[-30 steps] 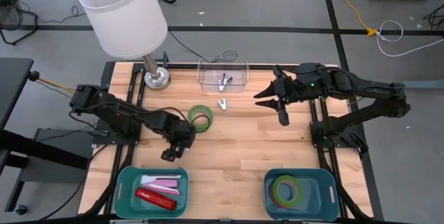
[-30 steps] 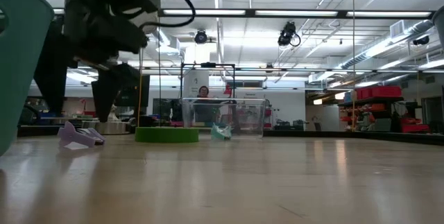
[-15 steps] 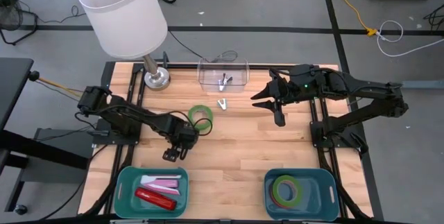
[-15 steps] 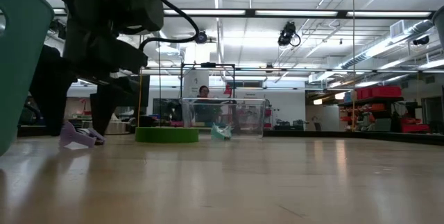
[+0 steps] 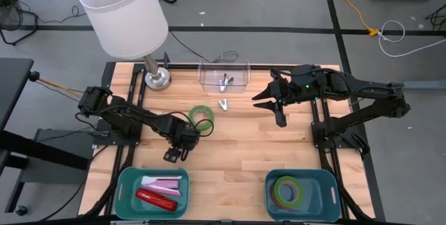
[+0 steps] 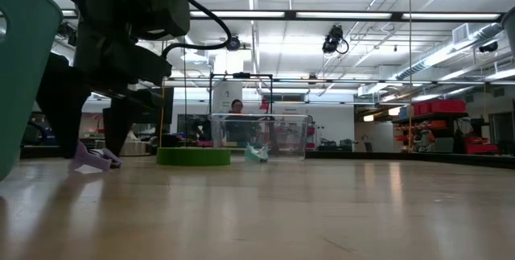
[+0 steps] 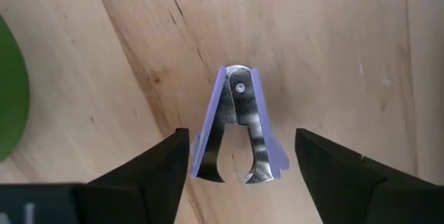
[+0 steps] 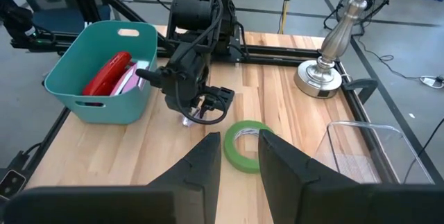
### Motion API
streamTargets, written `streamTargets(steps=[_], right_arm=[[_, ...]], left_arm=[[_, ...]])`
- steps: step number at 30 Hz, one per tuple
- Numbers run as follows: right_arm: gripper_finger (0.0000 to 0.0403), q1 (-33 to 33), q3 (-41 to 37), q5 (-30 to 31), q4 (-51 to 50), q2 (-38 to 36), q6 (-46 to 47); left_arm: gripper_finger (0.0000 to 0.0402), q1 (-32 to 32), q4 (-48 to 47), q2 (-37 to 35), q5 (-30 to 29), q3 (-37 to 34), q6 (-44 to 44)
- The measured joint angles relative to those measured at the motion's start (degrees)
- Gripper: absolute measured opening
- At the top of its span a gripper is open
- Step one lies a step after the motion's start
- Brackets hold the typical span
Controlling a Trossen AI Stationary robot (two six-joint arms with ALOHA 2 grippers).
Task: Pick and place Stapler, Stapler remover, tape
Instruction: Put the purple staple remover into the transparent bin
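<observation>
Nearest to you, at the front edge of the desk (image 5: 237,162), stand two teal bins. The left bin (image 5: 153,191) holds a red stapler (image 5: 156,198) and some pale purple pieces; the right bin (image 5: 302,194) holds rings of tape (image 5: 286,191), green and red-pink.

Just behind the left bin, your left end effector (image 5: 175,152) is low over the wood. Its fingers (image 7: 149,172) stand wide, one on each side of a purple stapler remover (image 7: 238,128) that lies flat on the desk, and they do not touch it. I judge this the step in hand: picking the remover. The next move calls for closing squarely on its sides, lifting, then carrying it to the clear box at the far edge.

Just beyond lies one green tape ring (image 5: 201,117), flat and not yet placed.

Further back, your right end effector (image 5: 272,106) hangs above the desk with narrow fingers, holding nothing. A small remover (image 5: 224,104) lies in front of the clear box (image 5: 224,75) at the far edge.
</observation>
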Motion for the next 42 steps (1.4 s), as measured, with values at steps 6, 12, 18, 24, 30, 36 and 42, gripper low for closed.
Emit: streamTargets(steps=[6, 12, 18, 24, 30, 36, 42], right_arm=[[0.0098, 0.0, 0.0, 0.0, 0.0, 0.0, 0.0], [0.0098, 0.0, 0.0, 0.0, 0.0, 0.0, 0.0], [0.0097, 0.0, 0.0, 0.0, 0.0, 0.0, 0.0], [0.0097, 0.0, 0.0, 0.0, 0.0, 0.0, 0.0], [0.0098, 0.0, 0.0, 0.0, 0.0, 0.0, 0.0], [0.0097, 0.0, 0.0, 0.0, 0.0, 0.0, 0.0], [0.0098, 0.0, 0.0, 0.0, 0.0, 0.0, 0.0]], left_arm=[[0.0227, 0.0, 0.0, 0.0, 0.0, 0.0, 0.0], [0.0198, 0.0, 0.0, 0.0, 0.0, 0.0, 0.0], [0.0178, 0.0, 0.0, 0.0, 0.0, 0.0, -0.1], [0.0165, 0.0, 0.0, 0.0, 0.0, 0.0, -0.8], [0.0155, 0.1, 0.0, -0.1, 0.0, 0.0, -0.6], [0.0150, 0.1, -1.8, -0.3, 0.0, 1.9, -0.4], [0.0149, 1.5, -2.6, -0.3, 0.0, 6.6, -0.4]])
